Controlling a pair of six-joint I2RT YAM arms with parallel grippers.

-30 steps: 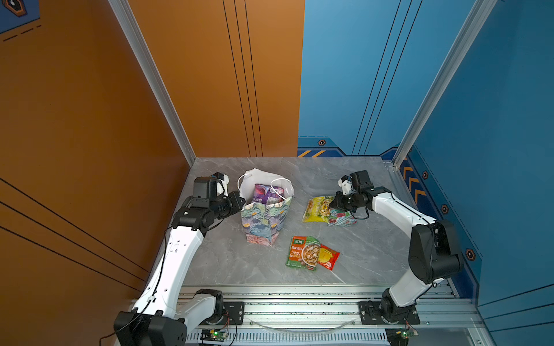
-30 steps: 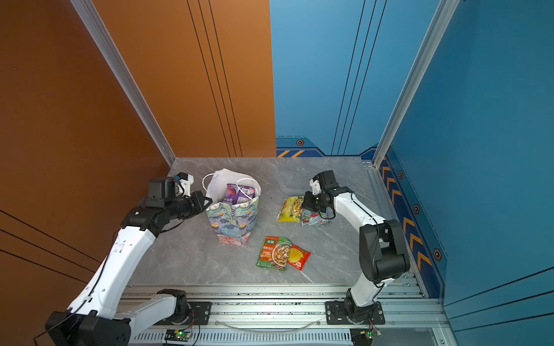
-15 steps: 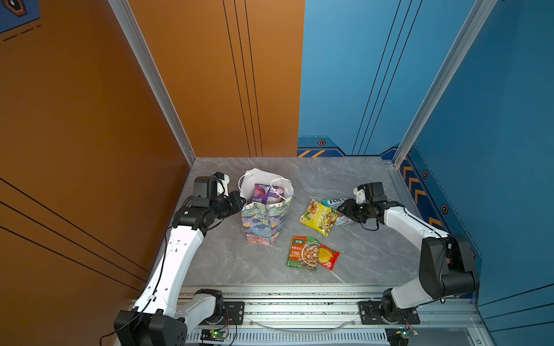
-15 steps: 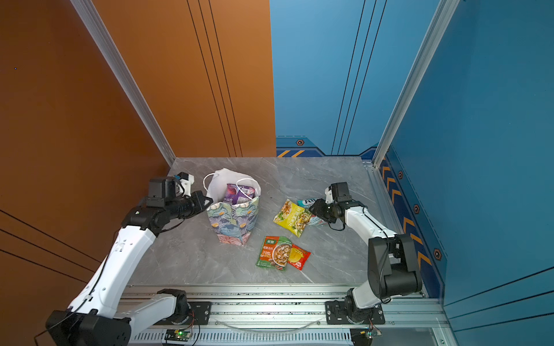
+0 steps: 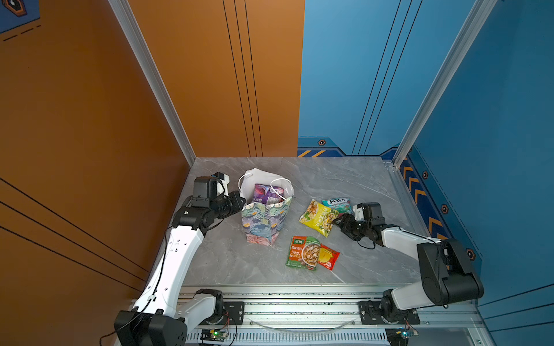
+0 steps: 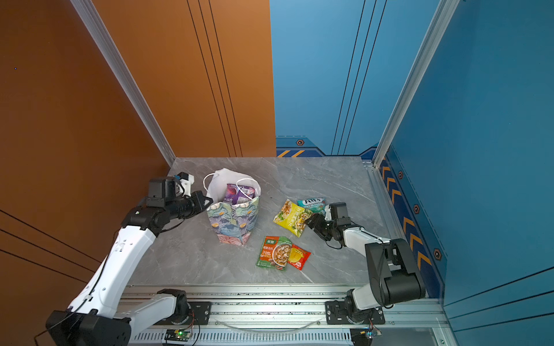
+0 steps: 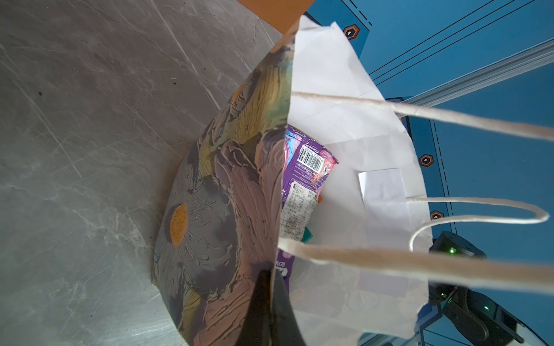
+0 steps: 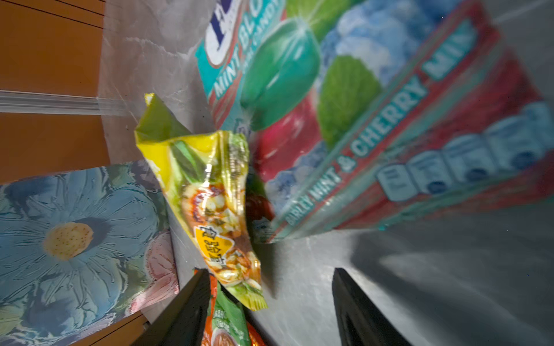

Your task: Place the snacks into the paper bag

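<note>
While my left gripper (image 5: 240,203) is clamping the left rim of the paper bag (image 5: 265,223), I am holding its mouth spread so that packets can drop in without catching the cord handles (image 7: 449,119). The left wrist view is showing both fingers pressed together on the printed wall. A purple packet (image 5: 265,193) is already standing inside the bag.

My right gripper (image 5: 340,223) is sitting low over the table (image 5: 344,176), jaws apart and gripping nothing, just right of the yellow-green packet (image 5: 317,217). That packet is lying flat to the right of the bag. I judge that I am lining up on the edge of the teal FOX'S packet, since a flat glossy packet is offering little else to pinch.

The teal FOX'S packet (image 5: 337,203) is lying just beyond the yellow-green packet on the far side, its corner tucked under the yellow one. The green-orange sachet (image 5: 302,251) and the red sachet (image 5: 328,256) are lying overlapped nearer the front, both waiting their turn.
</note>
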